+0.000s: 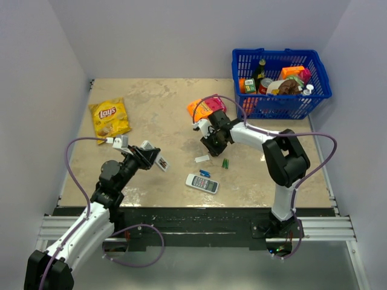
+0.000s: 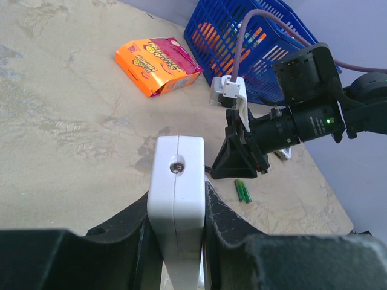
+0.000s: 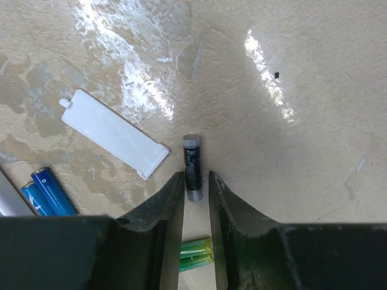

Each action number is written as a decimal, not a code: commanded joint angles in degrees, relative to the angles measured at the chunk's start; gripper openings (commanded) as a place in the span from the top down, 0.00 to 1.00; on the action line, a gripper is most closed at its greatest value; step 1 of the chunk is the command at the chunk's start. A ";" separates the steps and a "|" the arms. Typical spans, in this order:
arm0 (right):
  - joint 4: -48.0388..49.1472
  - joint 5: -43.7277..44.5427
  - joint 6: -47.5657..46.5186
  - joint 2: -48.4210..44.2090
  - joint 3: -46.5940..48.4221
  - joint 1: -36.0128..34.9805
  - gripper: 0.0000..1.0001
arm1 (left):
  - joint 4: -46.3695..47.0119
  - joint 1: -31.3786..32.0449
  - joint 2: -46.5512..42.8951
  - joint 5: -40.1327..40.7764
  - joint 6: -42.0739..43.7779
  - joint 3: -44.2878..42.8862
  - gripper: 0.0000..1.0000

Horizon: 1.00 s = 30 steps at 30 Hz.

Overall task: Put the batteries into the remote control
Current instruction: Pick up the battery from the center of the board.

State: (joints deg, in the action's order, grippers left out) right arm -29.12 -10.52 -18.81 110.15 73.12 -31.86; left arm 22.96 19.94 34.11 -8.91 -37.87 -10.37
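The remote control (image 2: 176, 181) is sitting closest in the left wrist view, and the left gripper (image 2: 177, 211) is clamping it on both long sides. Its long axis is running crosswise to the fingers. In the right wrist view one battery (image 3: 192, 158) is lying on the table (image 3: 302, 121). Its near end is resting between the tips of the right gripper (image 3: 196, 181), whose jaws are standing narrowly apart with a gap showing on one side. The battery's silvery cap is pointing straight away from the pincer. In the top view the right gripper is hanging well apart from the held remote control

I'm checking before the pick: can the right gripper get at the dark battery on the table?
Likely yes: the right gripper straddles the dark battery at its near end, and the white cover lies apart to one side.
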 commanded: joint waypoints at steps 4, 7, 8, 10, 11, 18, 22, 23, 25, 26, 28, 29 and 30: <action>0.21 7.27 3.60 0.15 -5.00 -2.07 0.73 | 2.53 0.01 -0.36 0.21 0.51 0.53 1.00; 1.17 7.62 3.78 0.59 -5.80 -2.33 0.73 | 2.53 0.01 -0.53 0.21 0.51 0.53 1.00; 1.26 7.88 3.78 0.94 -5.89 -2.51 0.73 | 2.53 0.01 -0.62 0.29 0.34 0.61 1.00; 0.91 8.41 3.95 1.21 -6.06 -3.03 0.73 | 2.53 0.01 -0.62 0.29 0.34 0.62 1.00; 0.74 8.94 3.95 1.12 -6.06 -3.30 0.73 | 2.61 0.01 -0.53 0.38 0.42 0.70 1.00; 1.00 9.29 5.44 -1.77 -7.55 -4.44 0.92 | 3.41 0.01 -0.45 0.21 -0.19 1.05 1.00; 3.54 7.01 6.85 -6.25 -9.13 -5.14 0.97 | 4.37 0.01 -0.53 0.64 -0.89 1.67 1.00; 4.07 6.83 7.64 -7.22 -9.92 -5.15 0.98 | 4.72 -0.08 -0.53 0.91 -1.33 1.67 1.00; 4.78 6.57 8.26 -9.95 -10.37 -5.41 1.00 | 5.34 -0.08 -0.53 1.87 -2.21 2.02 1.00; 4.87 6.48 8.78 -10.91 -10.54 -5.58 1.00 | 6.73 -0.08 -0.62 2.22 -3.60 2.37 1.00; 4.60 5.87 9.05 -13.45 -10.63 -6.37 1.00 | 8.50 -0.08 -0.71 3.01 -5.37 3.69 1.00; 4.60 5.78 9.40 -14.25 -10.46 -6.55 1.00 | 11.11 -0.08 -0.62 3.28 -7.38 4.39 1.00; 4.43 5.52 9.58 -14.96 -10.37 -7.16 1.00 | 12.62 -0.08 -0.45 3.46 -8.27 5.87 1.00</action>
State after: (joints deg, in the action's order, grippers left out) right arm -25.08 -2.98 -11.49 100.64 62.24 -37.54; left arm 25.96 19.94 33.95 -7.55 -41.01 -7.44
